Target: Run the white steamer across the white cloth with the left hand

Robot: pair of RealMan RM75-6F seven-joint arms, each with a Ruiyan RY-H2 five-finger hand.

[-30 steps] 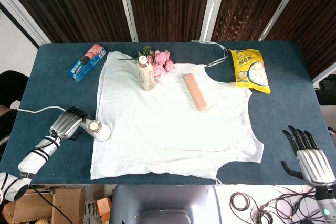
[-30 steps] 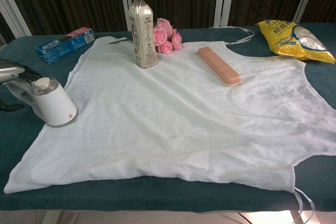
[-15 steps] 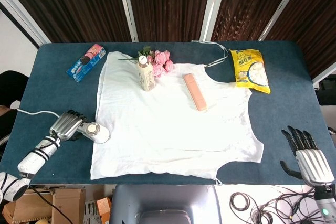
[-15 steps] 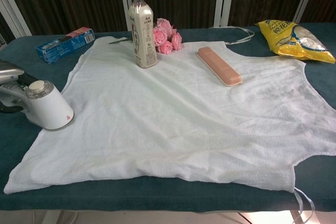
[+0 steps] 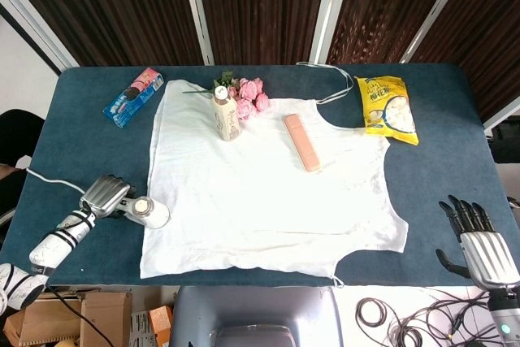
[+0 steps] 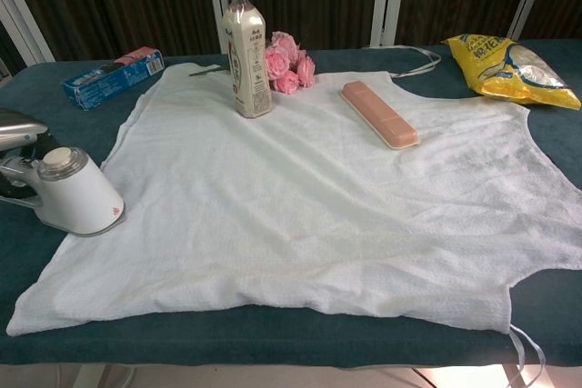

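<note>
Since the earlier frames the white steamer (image 5: 151, 211) has slid down the cloth's left edge toward the near side of the table (image 5: 81, 136), carried by our left hand (image 5: 108, 195). Head view: left hand grips the steamer's handle; the head sits on the left border of the white cloth (image 5: 268, 184), half over the hem. Our right hand (image 5: 479, 241) hangs off the table's near right corner, fingers apart, holding nothing. Bottle (image 5: 225, 114), pink case (image 5: 301, 142) and roses (image 5: 250, 96) rest at the cloth's far part; yellow bag (image 5: 387, 108) and blue packet (image 5: 132, 96) lie beside it. Chest view: steamer (image 6: 77, 193) stands upright on the cloth (image 6: 327, 197) margin, hand (image 6: 18, 138) mostly cut off at frame edge. We judge the stroke along the edge to be under way; next pass calls for steering rightward across open fabric, keeping short of the bottle (image 6: 245, 52) and case (image 6: 379, 114).
</note>
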